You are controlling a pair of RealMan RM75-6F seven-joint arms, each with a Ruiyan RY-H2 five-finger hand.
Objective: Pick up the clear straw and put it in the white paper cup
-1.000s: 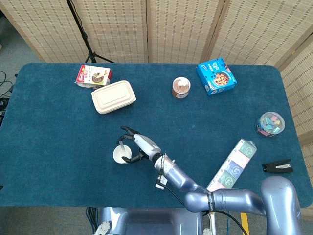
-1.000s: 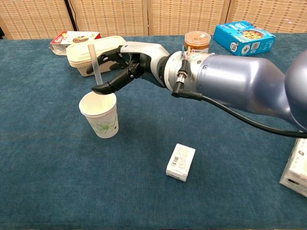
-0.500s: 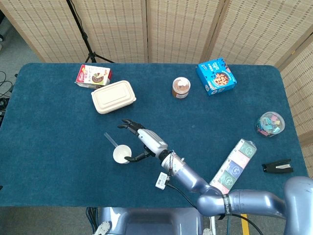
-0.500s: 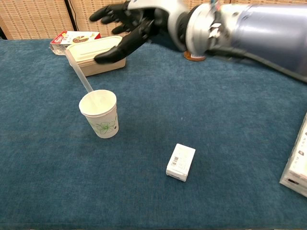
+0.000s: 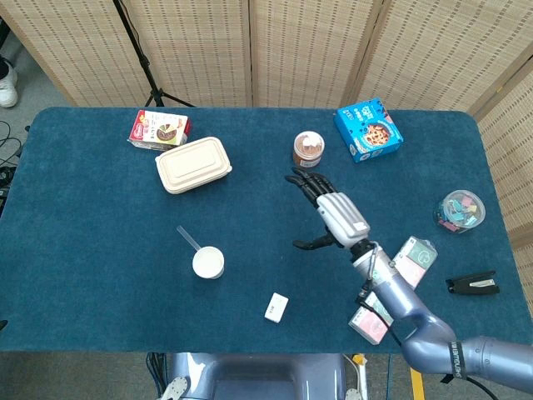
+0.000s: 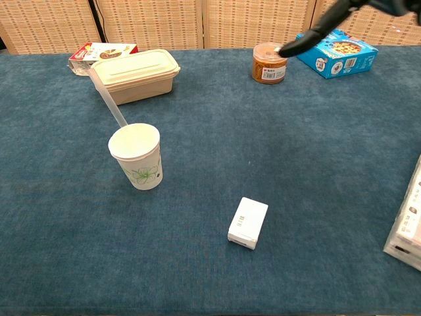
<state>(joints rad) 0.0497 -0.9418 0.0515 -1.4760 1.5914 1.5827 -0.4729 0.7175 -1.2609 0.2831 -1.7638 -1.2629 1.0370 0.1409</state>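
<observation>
Since the earlier frames the right hand (image 5: pixel 327 213) has let go and drawn back toward the middle of the table (image 5: pixel 100 275), its fingers spread and holding nothing. No left hand shows in either view. Leaning over the rim, the clear straw (image 6: pixel 108 101) stands tilted inside the white paper cup (image 6: pixel 137 157), a tapered cup with a green leaf print. By the look of it, placement is done; what remains is only to retreat. Blue felt-like cloth covers the table.
</observation>
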